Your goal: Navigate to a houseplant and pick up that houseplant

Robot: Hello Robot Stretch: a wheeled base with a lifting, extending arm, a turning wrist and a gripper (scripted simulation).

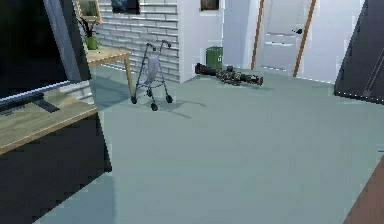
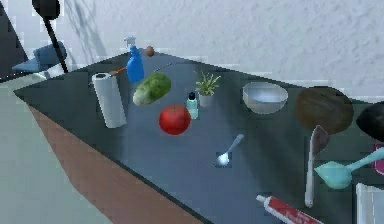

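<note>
Houseplant (image 2: 208, 86) in a small white pot stands on the dark worktop (image 2: 180, 160) beside me, between a red fruit (image 2: 174, 120) and a grey bowl (image 2: 264, 96). I cannot tell the hand's state.

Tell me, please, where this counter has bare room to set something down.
The counter is bare along its near edge, between the paper towel roll and the spoon, in front of the red fruit. Crowded around the houseplant and among the utensils at the right.

The robot's base stands close alongside the counter (image 2: 175, 150), its arm-reach side facing that counter. Its front faces across open floor (image 1: 230, 150).
</note>
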